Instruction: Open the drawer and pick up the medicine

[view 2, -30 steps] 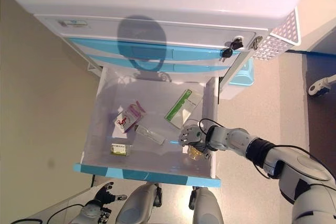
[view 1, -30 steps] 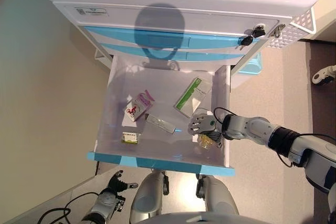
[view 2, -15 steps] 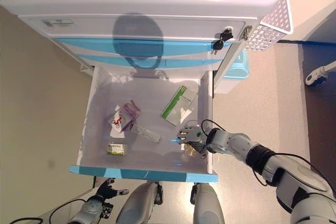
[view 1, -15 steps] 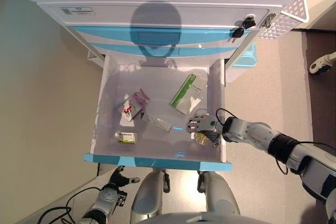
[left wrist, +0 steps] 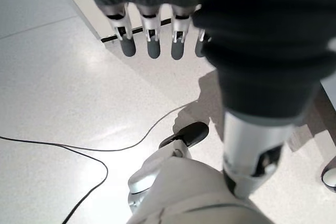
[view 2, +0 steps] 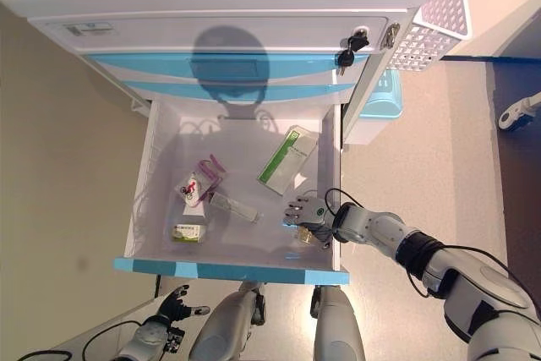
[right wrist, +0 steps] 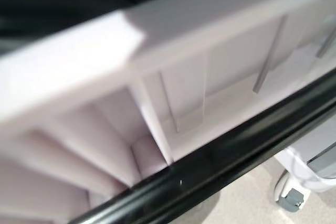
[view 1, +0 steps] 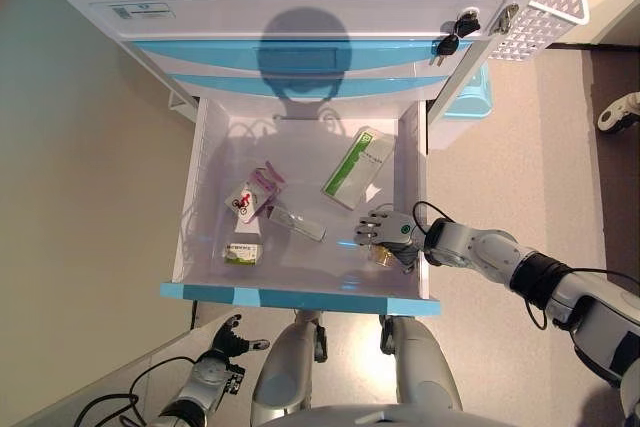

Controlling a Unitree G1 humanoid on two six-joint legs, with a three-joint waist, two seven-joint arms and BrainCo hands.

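Note:
The cart's bottom drawer [view 1: 300, 295] stands pulled out, white inside with a blue front. In it lie a green-and-white box [view 1: 358, 167], a pink packet [view 1: 252, 197], a white strip [view 1: 298, 222], a small green box [view 1: 243, 253] and a yellow pack [view 1: 383, 258]. My right hand [view 1: 385, 230] reaches over the drawer's right wall into its front right corner, fingers spread, right over the yellow pack and holding nothing that I can see. Its wrist view shows the drawer wall [right wrist: 173, 87] and some floor. My left hand [view 1: 225, 342] hangs low outside the drawer, fingers [left wrist: 152, 43] straight above the floor.
Two shut blue drawers [view 1: 300, 57] sit above the open one, with keys [view 1: 450, 37] hanging at the cart's right corner. A white perforated basket [view 1: 555, 2] and a light blue bin [view 1: 470, 107] hang on the cart's right side. A caster wheel [view 1: 620, 112] shows at far right.
The whole view has shifted, so the camera moved. My right hand stays in the drawer's front right corner over the yellow pack, its fingers still spread.

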